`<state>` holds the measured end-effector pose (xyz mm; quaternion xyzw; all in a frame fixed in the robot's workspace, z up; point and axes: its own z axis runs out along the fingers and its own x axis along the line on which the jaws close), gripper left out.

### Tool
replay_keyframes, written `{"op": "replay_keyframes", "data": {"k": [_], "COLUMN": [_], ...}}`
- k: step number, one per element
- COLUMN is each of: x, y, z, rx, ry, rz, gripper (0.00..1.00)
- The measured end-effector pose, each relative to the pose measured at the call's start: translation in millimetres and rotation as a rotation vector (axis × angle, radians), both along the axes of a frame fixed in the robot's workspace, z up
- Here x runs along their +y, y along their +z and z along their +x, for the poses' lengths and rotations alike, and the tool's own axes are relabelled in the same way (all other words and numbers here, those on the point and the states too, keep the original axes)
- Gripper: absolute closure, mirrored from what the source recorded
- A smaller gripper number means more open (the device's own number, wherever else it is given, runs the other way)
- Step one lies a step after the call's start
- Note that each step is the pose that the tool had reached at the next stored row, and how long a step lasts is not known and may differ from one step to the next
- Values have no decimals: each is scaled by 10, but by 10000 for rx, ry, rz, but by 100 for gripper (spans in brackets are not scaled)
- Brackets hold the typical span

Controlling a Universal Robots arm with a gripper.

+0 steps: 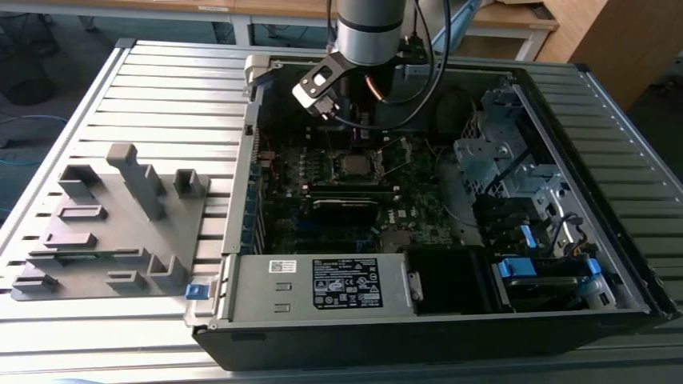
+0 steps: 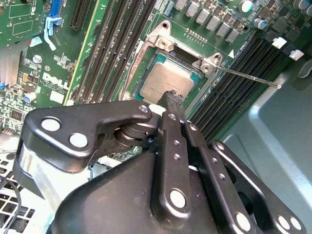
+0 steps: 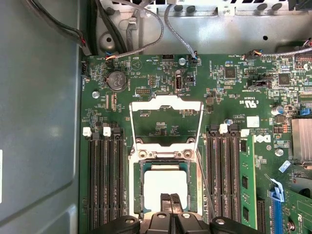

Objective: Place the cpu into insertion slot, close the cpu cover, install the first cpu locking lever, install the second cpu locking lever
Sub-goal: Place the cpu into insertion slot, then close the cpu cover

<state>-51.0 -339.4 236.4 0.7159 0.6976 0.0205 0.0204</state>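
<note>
Over the insertion slot (image 3: 138, 187), the gripper (image 3: 170, 199) hangs with its two fingers pressed together and nothing pinched between them. The tips sit above the cpu (image 3: 163, 181), near the slot's edge opposite the cover hinge. Neither wrist view shows whether the tips touch the metal top.

- cpu: lies flat inside the slot, square to the rim, silver top up.
- cpu cover (image 3: 165, 102): open, laid back beyond the slot's hinge edge, bare board showing through its window.
- locking lever (image 2: 248, 78): unlatched, a thin rod running out from a corner of the slot across the memory slots (image 2: 239, 90) beside it.
- Exterior view: the arm reaches down into the open computer case (image 1: 427, 344), which lies on the slatted surface (image 1: 160, 88).

Judgement: the placing step looks finished or nearly so. The cover and levers are not yet closed.

To do this step well:
- Any contact on the chip should be light, centred and straight down.
- A sideways drag could tilt the chip off its seat in the slot.
- The closed fingers should keep clear of the lever rod and the open cover.
</note>
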Motion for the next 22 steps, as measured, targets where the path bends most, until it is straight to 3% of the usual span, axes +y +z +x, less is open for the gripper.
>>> {"op": "replay_keyframes", "data": {"k": [22], "x": [0], "y": [61], "z": [11], "rx": [0], "ry": [-1], "rz": [0], "gripper": [89]}}
